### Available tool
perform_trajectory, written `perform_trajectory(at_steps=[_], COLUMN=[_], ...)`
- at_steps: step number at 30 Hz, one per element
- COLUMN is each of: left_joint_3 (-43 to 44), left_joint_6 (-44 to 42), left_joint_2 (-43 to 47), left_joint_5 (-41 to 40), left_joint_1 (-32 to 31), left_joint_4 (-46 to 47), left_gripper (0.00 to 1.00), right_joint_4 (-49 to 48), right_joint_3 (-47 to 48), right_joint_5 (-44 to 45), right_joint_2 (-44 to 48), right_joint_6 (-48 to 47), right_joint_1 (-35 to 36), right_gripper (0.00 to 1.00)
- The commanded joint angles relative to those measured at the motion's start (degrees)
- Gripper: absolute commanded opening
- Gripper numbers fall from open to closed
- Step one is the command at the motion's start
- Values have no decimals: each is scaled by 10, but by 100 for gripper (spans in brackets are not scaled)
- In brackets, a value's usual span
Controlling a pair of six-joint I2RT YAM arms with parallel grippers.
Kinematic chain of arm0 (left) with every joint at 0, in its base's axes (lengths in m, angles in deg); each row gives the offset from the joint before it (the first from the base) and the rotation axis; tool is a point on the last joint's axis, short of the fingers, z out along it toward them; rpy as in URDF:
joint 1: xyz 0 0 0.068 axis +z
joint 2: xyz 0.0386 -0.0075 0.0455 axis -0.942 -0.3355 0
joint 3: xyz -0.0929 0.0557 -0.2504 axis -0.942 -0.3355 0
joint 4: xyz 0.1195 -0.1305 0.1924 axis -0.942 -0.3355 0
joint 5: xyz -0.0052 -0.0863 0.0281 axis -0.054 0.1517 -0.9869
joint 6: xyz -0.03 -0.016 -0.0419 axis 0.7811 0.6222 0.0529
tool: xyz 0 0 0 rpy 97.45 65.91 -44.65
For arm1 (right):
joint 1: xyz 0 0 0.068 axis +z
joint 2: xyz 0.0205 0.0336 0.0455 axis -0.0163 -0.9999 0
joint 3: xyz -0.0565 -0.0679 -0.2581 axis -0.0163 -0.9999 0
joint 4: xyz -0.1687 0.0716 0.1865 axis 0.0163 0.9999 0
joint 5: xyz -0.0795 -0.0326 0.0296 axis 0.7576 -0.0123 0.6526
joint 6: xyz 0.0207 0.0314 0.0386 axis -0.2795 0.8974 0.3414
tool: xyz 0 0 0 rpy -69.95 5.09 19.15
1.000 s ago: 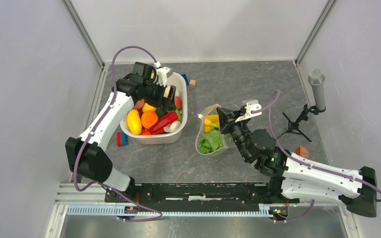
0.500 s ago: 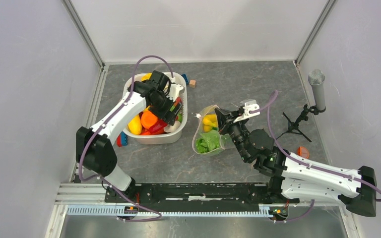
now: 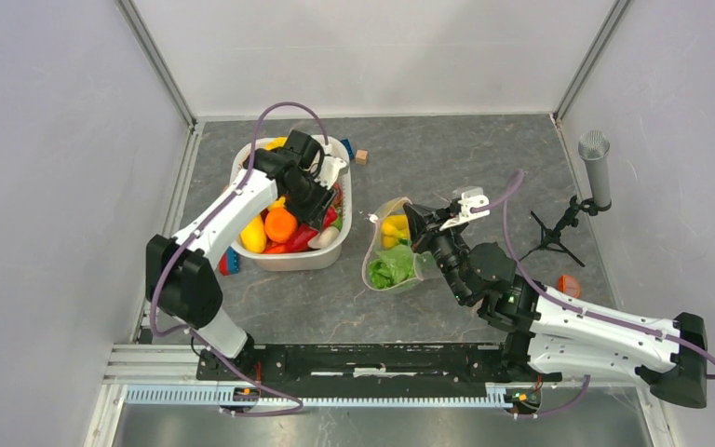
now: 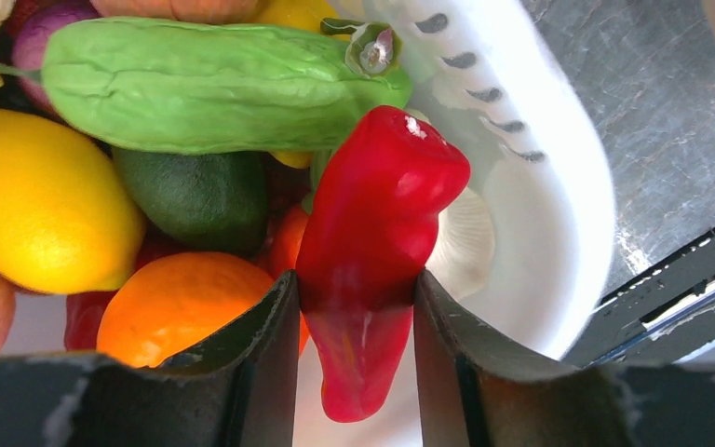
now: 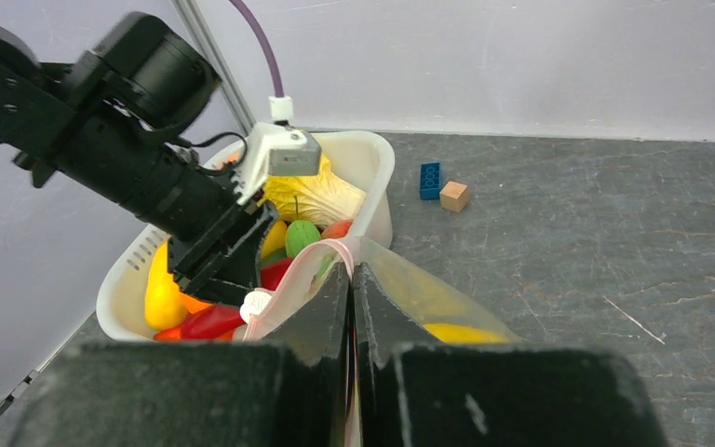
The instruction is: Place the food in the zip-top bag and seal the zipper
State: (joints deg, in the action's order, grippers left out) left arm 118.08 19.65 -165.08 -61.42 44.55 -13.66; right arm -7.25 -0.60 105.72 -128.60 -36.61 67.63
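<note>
My left gripper point(image 3: 321, 207) reaches into the white tub point(image 3: 330, 258) and is shut on a red pepper point(image 4: 372, 233), which sits between both fingers point(image 4: 261, 363) in the left wrist view. Around it lie a green gourd point(image 4: 205, 84), a yellow lemon point(image 4: 42, 200) and an orange point(image 4: 172, 303). My right gripper point(image 3: 412, 223) is shut on the pink zipper point(image 5: 312, 270) edge of the clear zip-top bag point(image 3: 393, 256), holding its mouth up and open. The bag holds a yellow fruit point(image 3: 396, 227) and green leafy food point(image 3: 393, 268).
A blue block point(image 3: 347, 146) and a wooden block point(image 3: 361, 156) lie at the back right of the tub, and a red and blue block point(image 3: 228, 262) lies at its left. A microphone on a small tripod point(image 3: 596, 168) stands at the right. An orange object point(image 3: 569, 284) lies near the right arm.
My left gripper moved down onto the red pepper. The right gripper and the bag have stayed put.
</note>
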Motion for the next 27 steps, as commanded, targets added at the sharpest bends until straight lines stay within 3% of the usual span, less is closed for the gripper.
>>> perform_trajectory(at_steps=[1, 6, 10, 12, 16, 18, 20, 24, 27], left_joint_3=[26, 6, -33, -84, -220, -250, -242, -325, -347], left_joint_6=[12, 42, 85, 132, 280, 345, 369, 472, 503], left_joint_2=[100, 215, 297, 345, 435, 446, 437, 459, 450], left_joint_5=[4, 2, 77, 136, 227, 263, 309, 309, 312], left_joint_1=[-2, -1, -1, -2, -2, -2, -3, -18, -47], left_joint_4=[32, 114, 208, 300, 568, 654, 664, 858, 942], left_gripper=[34, 34, 35, 35, 36, 38, 35, 37, 37], right_joint_4=[-13, -17, -21, -23, -28, -28, -29, -42, -44], right_joint_3=[13, 12, 15, 17, 20, 24, 26, 23, 29], right_joint_5=[8, 9, 7, 3, -2, -4, -6, -4, -12], right_joint_2=[15, 11, 4, 0, -7, -8, -8, -10, -16], right_joint_6=[5, 8, 13, 17, 24, 26, 30, 40, 52], right_joint_1=[0, 0, 0, 0, 0, 0, 0, 0, 1], right_gripper=[7, 6, 7, 7, 6, 7, 7, 7, 7])
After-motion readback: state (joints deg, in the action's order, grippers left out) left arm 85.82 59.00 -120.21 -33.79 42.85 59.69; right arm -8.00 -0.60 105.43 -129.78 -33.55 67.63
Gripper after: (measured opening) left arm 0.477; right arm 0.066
